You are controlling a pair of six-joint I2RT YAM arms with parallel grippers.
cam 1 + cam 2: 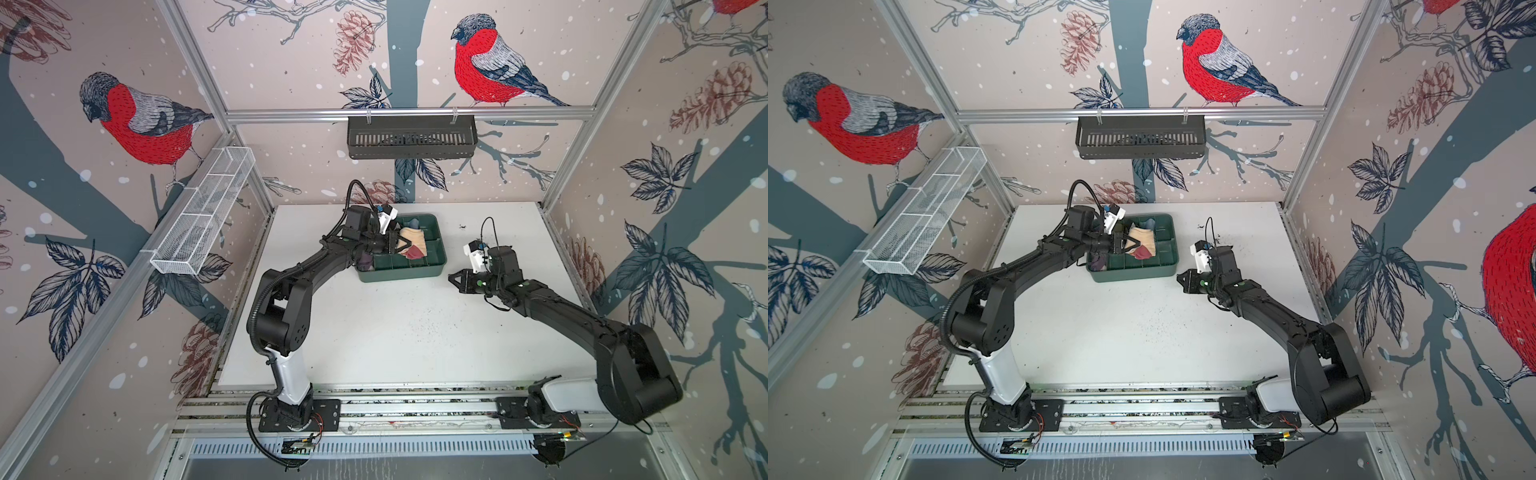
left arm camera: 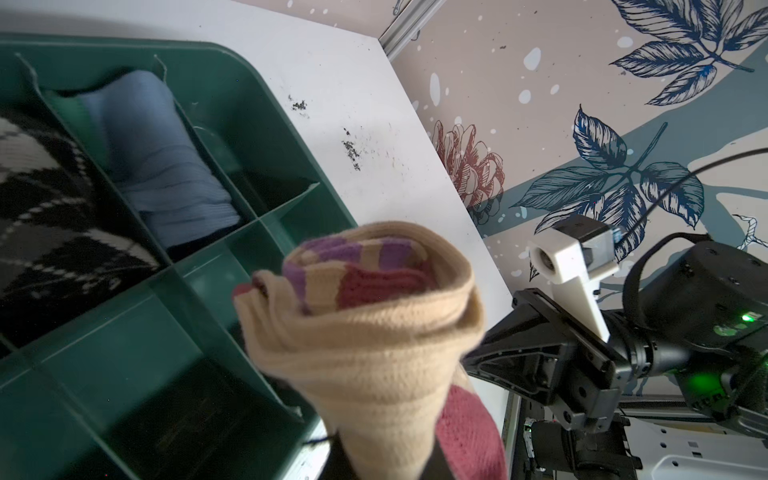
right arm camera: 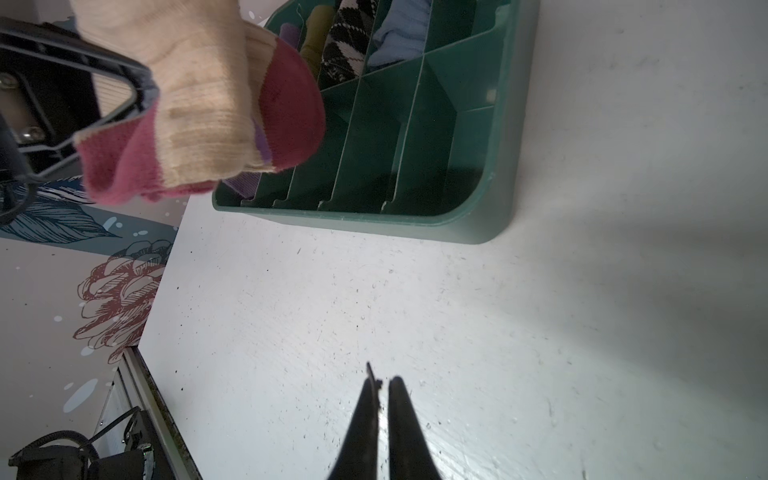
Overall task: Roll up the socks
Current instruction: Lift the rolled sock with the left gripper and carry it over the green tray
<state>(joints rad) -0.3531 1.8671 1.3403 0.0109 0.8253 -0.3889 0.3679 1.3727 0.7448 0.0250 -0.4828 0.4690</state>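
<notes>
Black left end effector clamped on rolled tan-and-red socks, held over green tray. Tray compartments hold light blue bundle and black-white bundle. Right end effector closed, empty, above table beside tray.

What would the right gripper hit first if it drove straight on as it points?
Probably the green tray's near wall; the right gripper, shut, aims at it across the table, though height is unclear.

Two pincers, one tray
</notes>
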